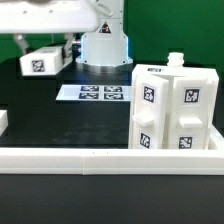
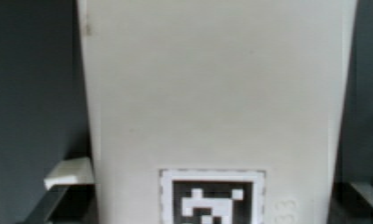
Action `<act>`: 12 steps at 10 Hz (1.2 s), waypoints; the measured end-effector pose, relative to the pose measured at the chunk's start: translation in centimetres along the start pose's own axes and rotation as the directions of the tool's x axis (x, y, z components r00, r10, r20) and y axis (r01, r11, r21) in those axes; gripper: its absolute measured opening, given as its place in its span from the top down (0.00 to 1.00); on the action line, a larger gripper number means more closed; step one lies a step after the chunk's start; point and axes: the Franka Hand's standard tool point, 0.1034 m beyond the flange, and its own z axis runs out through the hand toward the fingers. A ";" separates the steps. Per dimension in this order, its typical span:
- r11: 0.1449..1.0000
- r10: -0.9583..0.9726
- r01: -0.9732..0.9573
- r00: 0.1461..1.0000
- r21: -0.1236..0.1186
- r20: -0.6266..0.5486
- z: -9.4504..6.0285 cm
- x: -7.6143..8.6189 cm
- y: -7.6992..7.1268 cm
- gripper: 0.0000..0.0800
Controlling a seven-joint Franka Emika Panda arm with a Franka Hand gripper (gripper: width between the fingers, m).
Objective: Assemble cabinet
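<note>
The cabinet body [image 1: 172, 108], a tall white box with several black-and-white tags and a small knob on top, stands at the exterior view's right behind the rail. My gripper [image 1: 45, 47] is at the far left of the exterior view, shut on a smaller white box with a tag on its front and another on top, and holds it a little above the black table. In the wrist view the smaller box fills most of the frame, with its top tag low down between my gripper [image 2: 215, 205]. Two dark fingers show at the smaller box's edges.
The marker board [image 1: 92, 93] lies flat in the middle of the table. A long low white L-shaped rail [image 1: 90, 158] runs along the front edge. The robot's white base [image 1: 105, 45] stands at the back. A small white part [image 1: 3, 121] sits at the left edge.
</note>
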 end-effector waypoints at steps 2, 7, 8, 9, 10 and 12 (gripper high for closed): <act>0.998 0.065 -0.065 0.998 0.010 0.017 -1.7 1.4 -3.0 0.31; 0.992 0.126 -0.126 0.992 0.005 0.022 -3.5 5.0 -8.3 0.31; 0.992 0.127 -0.127 0.992 0.005 0.022 -3.4 5.0 -8.3 0.31; 0.992 0.126 -0.126 0.992 0.004 0.023 -3.4 5.0 -8.3 0.31; 0.992 0.126 -0.126 0.992 0.004 0.024 -3.3 5.0 -8.3 0.31; 0.989 0.146 -0.146 0.989 0.003 0.027 -3.6 5.1 -9.0 0.31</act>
